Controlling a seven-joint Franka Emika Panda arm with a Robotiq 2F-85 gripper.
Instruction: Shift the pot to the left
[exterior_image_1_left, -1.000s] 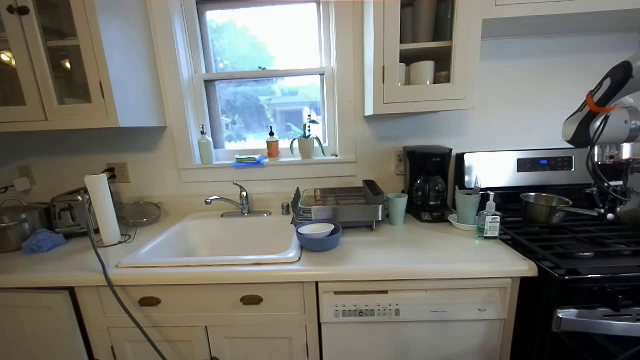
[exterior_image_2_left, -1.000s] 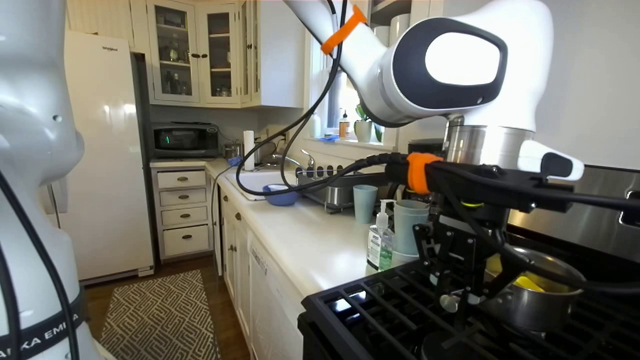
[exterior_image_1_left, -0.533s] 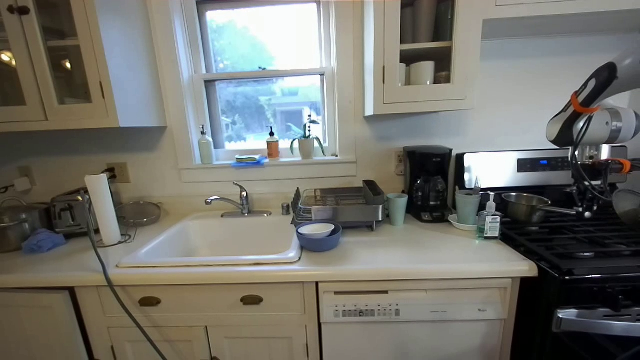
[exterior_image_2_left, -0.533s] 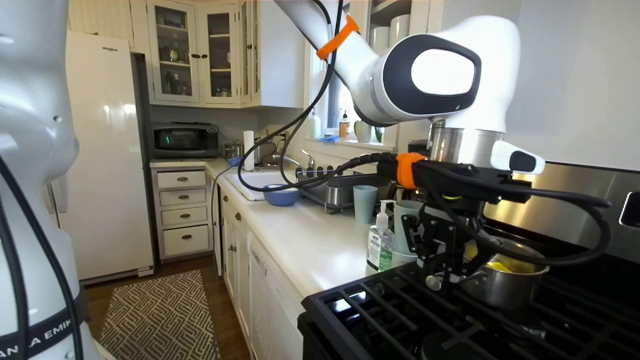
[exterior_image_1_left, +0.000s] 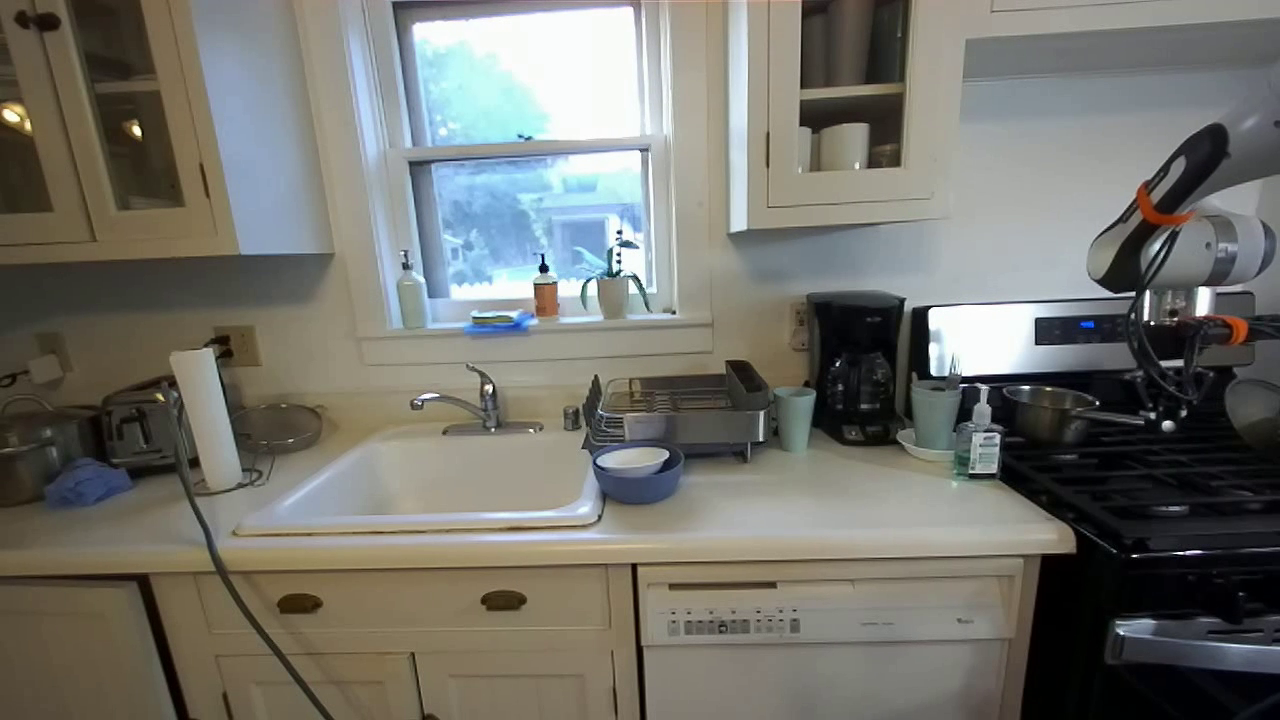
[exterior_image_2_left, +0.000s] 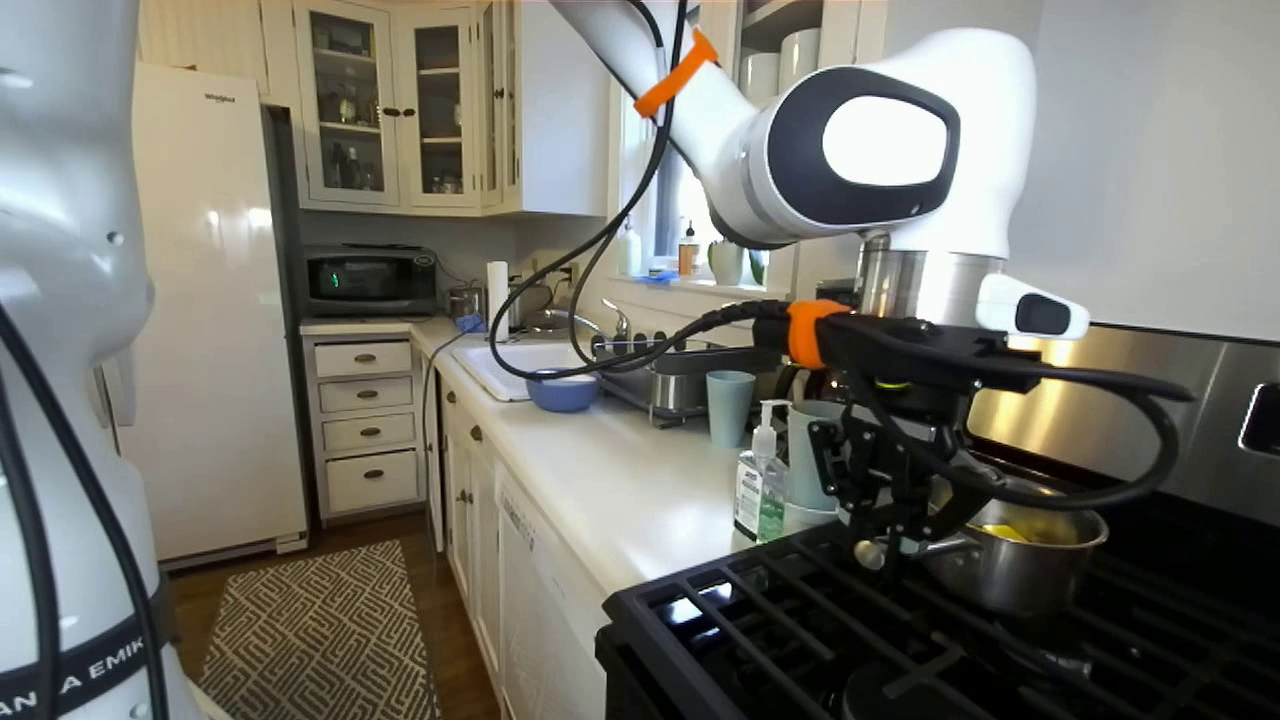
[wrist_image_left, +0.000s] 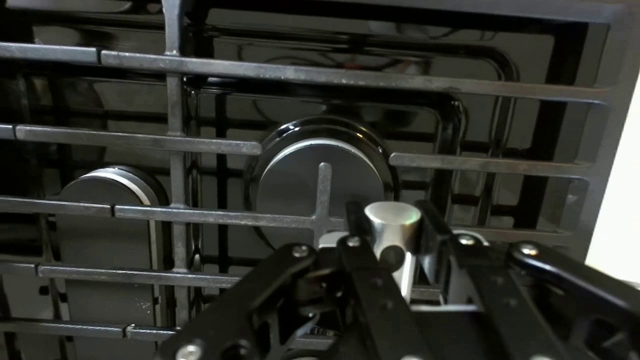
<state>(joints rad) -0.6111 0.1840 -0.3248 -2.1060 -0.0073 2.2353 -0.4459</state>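
A small steel pot with a long handle stands on the black stove grate, seen in both exterior views: pot (exterior_image_1_left: 1045, 418), pot (exterior_image_2_left: 1030, 580). Something yellow (exterior_image_2_left: 1005, 532) lies inside it. My gripper (exterior_image_1_left: 1160, 415) is over the stove at the end of the pot's handle, and in an exterior view the gripper (exterior_image_2_left: 890, 550) partly covers the handle. In the wrist view the handle's round metal end (wrist_image_left: 393, 214) sits between the two fingers of the gripper (wrist_image_left: 392, 225), which are closed around it. The pot's body is out of the wrist view.
A soap pump bottle (exterior_image_1_left: 978, 445) and a green cup (exterior_image_1_left: 936, 415) stand on the counter just left of the stove. A round metal item (exterior_image_1_left: 1256, 415) is at the stove's right. The grate (wrist_image_left: 280, 70) has raised bars. A cable loop (exterior_image_2_left: 1150, 480) hangs from the wrist.
The gripper and the pot have moved left together along the stove, mostly in the earlier half second. Since then they have shifted only slightly.
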